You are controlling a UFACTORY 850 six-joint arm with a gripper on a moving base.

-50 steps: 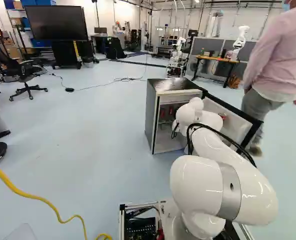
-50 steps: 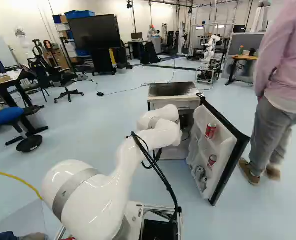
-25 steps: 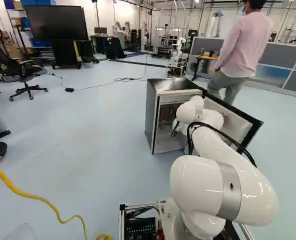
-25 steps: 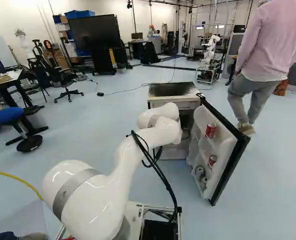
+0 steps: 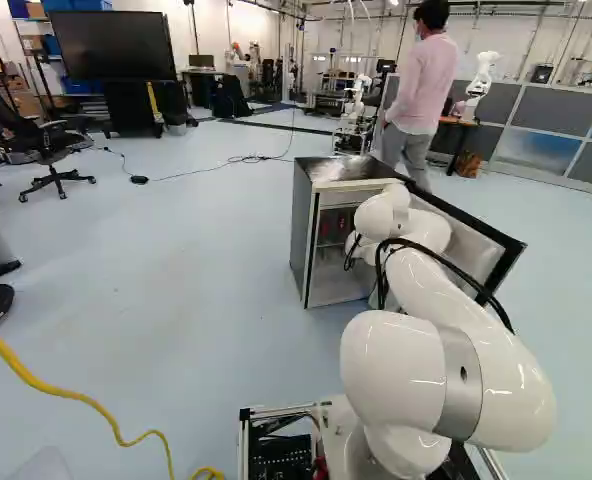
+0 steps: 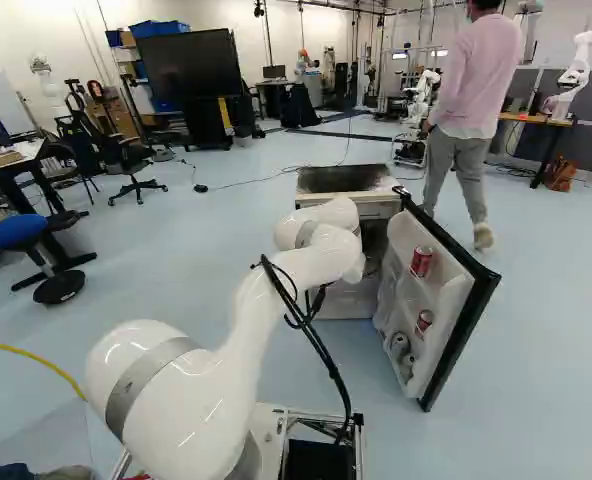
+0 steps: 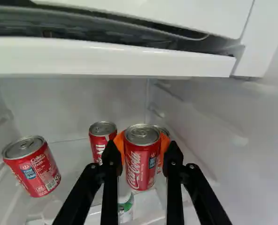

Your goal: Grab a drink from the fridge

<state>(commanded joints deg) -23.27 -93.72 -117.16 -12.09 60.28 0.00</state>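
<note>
Snugly, end effector holding red can — inside fridge, other cans nearby, red cans in door

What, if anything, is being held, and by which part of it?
A red, silver-topped metal drink can, held by opposite sides of its upper body.

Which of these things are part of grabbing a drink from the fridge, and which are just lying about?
For the job:
gripper, closed on a red can
other red cans
fridge
its open door

Just lying about:
yellow cable
blue stool
black office chair
large screen
</note>
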